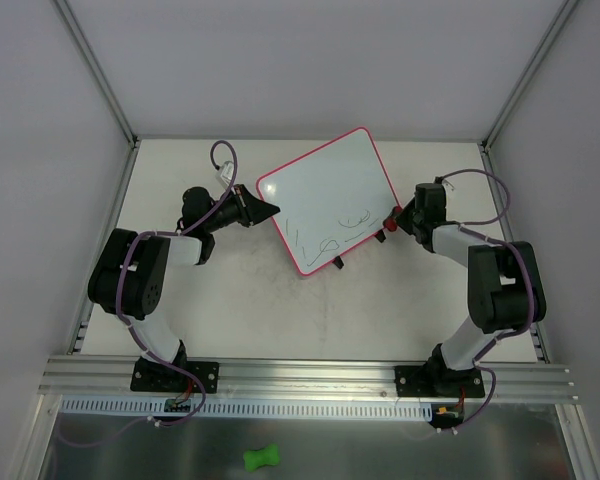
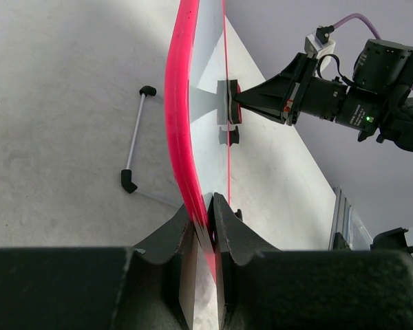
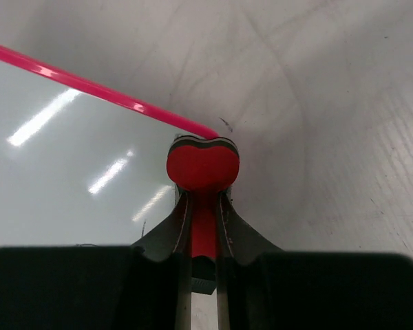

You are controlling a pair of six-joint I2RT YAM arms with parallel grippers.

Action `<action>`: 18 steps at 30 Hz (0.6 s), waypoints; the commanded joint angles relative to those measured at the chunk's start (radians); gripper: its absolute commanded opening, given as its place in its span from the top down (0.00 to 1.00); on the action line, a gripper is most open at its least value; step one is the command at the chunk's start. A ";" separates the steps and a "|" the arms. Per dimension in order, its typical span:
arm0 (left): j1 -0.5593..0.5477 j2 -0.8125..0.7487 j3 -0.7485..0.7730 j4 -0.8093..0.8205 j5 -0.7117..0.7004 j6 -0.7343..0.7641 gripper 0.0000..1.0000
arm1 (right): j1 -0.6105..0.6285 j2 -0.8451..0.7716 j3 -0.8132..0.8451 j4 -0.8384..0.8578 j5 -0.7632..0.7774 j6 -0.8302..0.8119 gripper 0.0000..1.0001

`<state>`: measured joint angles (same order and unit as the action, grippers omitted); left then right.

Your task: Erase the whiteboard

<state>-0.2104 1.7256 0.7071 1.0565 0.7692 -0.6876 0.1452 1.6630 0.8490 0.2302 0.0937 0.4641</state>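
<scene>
Whiteboard (image 1: 325, 195) is clamped at its frame by left gripper (image 1: 273, 212); eraser (image 3: 202, 167) is pinched by right gripper (image 1: 391, 219) (at board's right edge). Scribbles (image 1: 330, 238) mid-frame should be swept with flat pressure.

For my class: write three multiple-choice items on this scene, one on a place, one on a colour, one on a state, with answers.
1. Where on the whiteboard are the dark scribbles?
A. near the edge closest to the arm bases
B. at the far corner
C. all over

2. What colour is the frame?
A. blue
B. pink-red
C. black

3. What is the left gripper doing?
A. hanging open above the board
B. shut on the board's frame
C. lying empty on the table

Answers: A, the top view shows the marks by the near edge; B, every view shows it pink-red; B, the left wrist view shows the frame pinched.
</scene>
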 commanded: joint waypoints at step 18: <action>-0.009 -0.029 0.008 0.022 0.039 0.106 1.00 | -0.012 -0.049 0.091 -0.100 0.040 -0.174 0.99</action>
<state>-0.2104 1.7256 0.7071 1.0561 0.7738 -0.6857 0.1406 1.6810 0.9314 0.0933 0.1299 0.3809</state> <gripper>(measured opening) 0.109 0.142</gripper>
